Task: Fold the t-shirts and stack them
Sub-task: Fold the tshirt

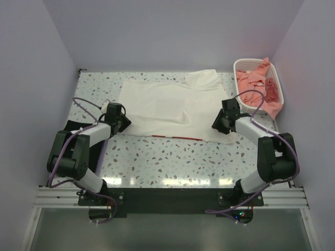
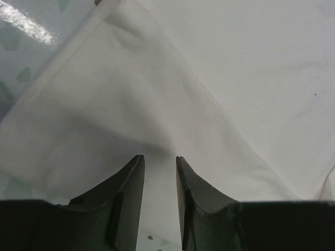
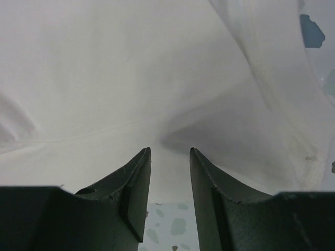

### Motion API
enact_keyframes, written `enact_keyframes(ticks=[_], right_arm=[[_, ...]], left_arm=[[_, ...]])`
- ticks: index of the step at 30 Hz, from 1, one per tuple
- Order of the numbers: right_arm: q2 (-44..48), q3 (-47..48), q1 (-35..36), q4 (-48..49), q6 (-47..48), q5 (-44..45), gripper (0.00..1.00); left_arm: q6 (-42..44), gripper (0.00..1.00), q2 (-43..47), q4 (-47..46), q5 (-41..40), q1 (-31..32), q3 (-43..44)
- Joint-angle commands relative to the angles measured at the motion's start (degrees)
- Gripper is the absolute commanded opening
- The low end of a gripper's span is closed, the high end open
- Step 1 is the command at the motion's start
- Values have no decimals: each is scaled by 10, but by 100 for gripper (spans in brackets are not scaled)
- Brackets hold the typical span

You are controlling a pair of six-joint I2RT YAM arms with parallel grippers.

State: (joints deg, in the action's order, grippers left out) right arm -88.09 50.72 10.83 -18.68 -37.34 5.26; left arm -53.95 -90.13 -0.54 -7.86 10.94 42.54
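On the table (image 1: 157, 157), across the middle: large t-shirt (image 1: 157, 104), spread flat, with a folded layer on top of its left part. At the far right corner of the table, just beside the shirt's right side: basket (image 1: 251, 61), with bunched t-shirts (image 1: 250, 81) inside and draped over its near right rim. At the shirt's near left corner: left gripper (image 1: 125, 123), fingers (image 2: 131, 183) over the cloth near its edge. At the near right corner: right gripper (image 1: 216, 125), fingers (image 3: 138, 178) across the hem, with bare table between them on the near side. Near hem between the two grippers.
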Motion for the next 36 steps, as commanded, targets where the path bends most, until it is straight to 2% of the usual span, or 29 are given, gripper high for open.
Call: enact_keyframes(ticks=[1, 8, 12, 16, 26, 36], right_arm=[[-3, -26, -9, 15, -19, 19, 39], [7, -86, -18, 1, -41, 41, 39], [7, -106, -45, -3, -41, 20, 38], [11, -104, -69, -33, -34, 20, 37], [110, -152, -106, -84, -38, -9, 37], [267, -213, -107, -156, -55, -42, 37]], left_arm=[[3, 35, 6, -21, -57, -7, -18], [3, 29, 0, 41, -125, -5, -38], [-1, 25, 5, 59, -133, 5, -61], [-15, 24, 46, 84, -139, 19, -101], [-36, 24, 176, 142, -117, 25, -183], [-47, 24, 296, 210, -87, 30, -216]])
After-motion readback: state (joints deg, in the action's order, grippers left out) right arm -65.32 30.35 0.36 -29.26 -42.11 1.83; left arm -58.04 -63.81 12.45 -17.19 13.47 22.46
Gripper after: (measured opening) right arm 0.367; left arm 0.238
